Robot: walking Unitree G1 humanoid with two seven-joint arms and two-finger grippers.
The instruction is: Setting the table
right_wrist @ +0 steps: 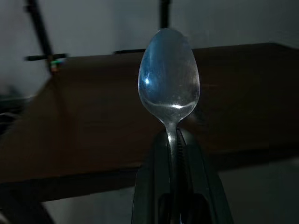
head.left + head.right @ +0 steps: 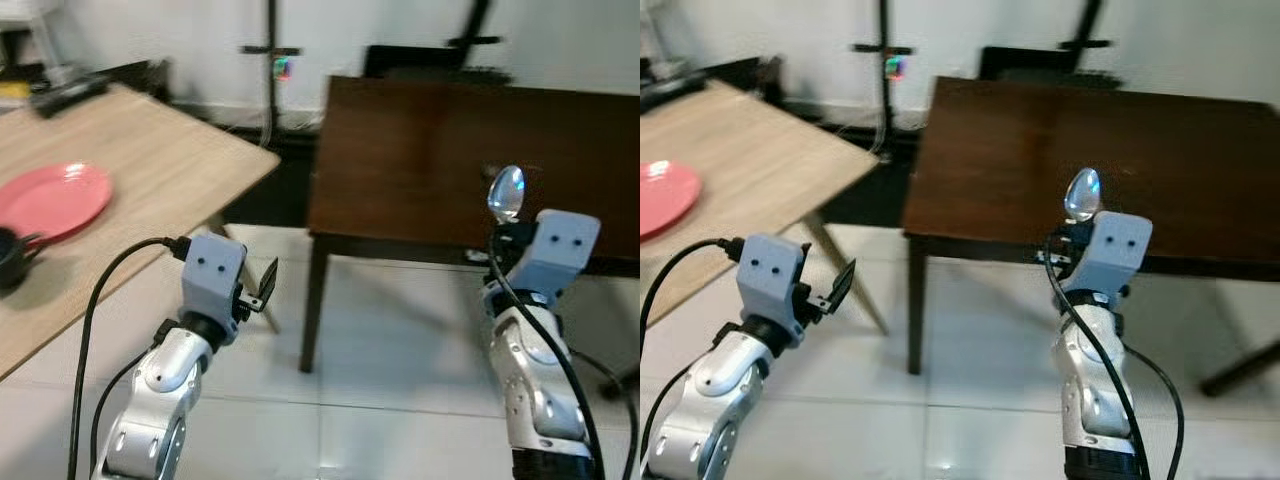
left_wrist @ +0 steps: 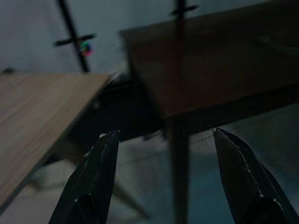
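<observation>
A shiny metal spoon (image 2: 506, 193) stands upright with its bowl up, clamped by its handle in my right gripper (image 2: 505, 232), which is raised in front of the dark brown table's near edge. In the right wrist view the spoon (image 1: 169, 79) rises from between the shut fingers (image 1: 149, 186). My left gripper (image 2: 262, 285) is open and holds nothing, hovering over the floor between the two tables. A pink plate (image 2: 55, 200) lies on the light wooden table (image 2: 170, 160) at the left, with a dark cup (image 2: 12, 258) beside it.
The dark brown table (image 2: 440, 150) stands ahead on the right, its leg (image 2: 315, 310) near the middle. White tiled floor (image 2: 400, 370) lies below. Black stands (image 2: 270, 60) and a dark object (image 2: 70, 92) on the wooden table's far end stand at the back.
</observation>
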